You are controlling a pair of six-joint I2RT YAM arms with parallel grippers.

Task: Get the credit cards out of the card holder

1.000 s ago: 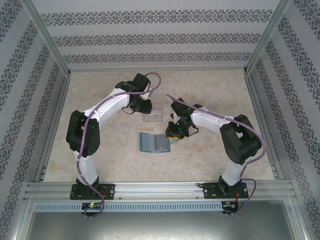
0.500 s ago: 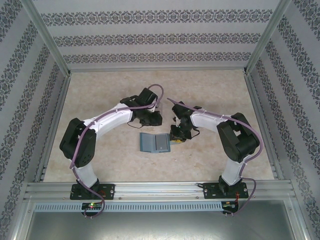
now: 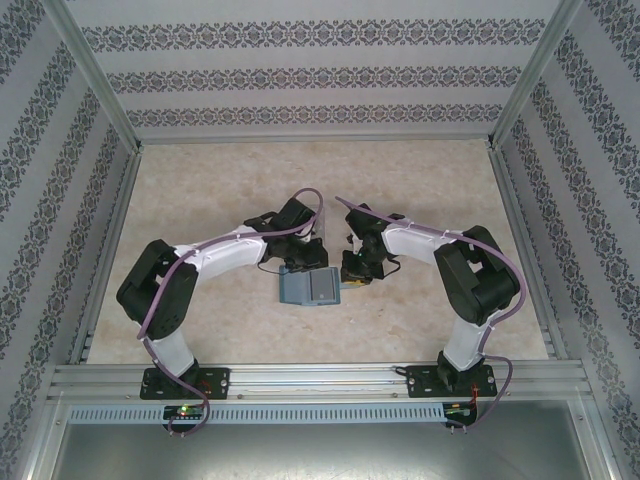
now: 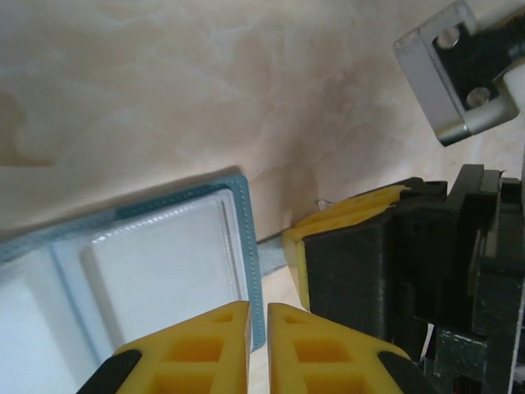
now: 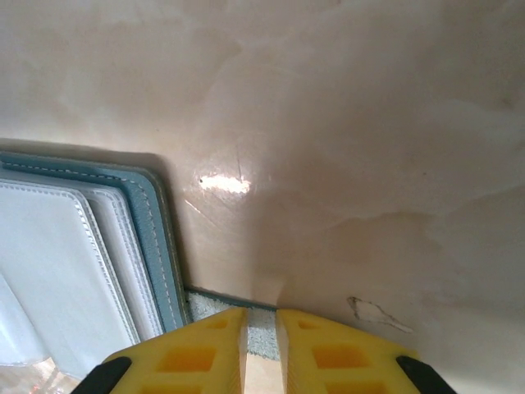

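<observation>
The card holder (image 3: 312,288) lies open on the surface (image 3: 200,200) between the left gripper (image 4: 258,316) and the right gripper (image 5: 261,316) — both narrowed to slits, grip unclear. Working so close, they may collide or drag it.

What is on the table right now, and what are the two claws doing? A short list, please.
card holder: open flat on the table, teal rim, pale pockets facing up
left gripper: fingers closed to a slit at the card holder's edge
right gripper: fingers closed to a slit, the strap tab running into it
table: pale marbled top
</observation>
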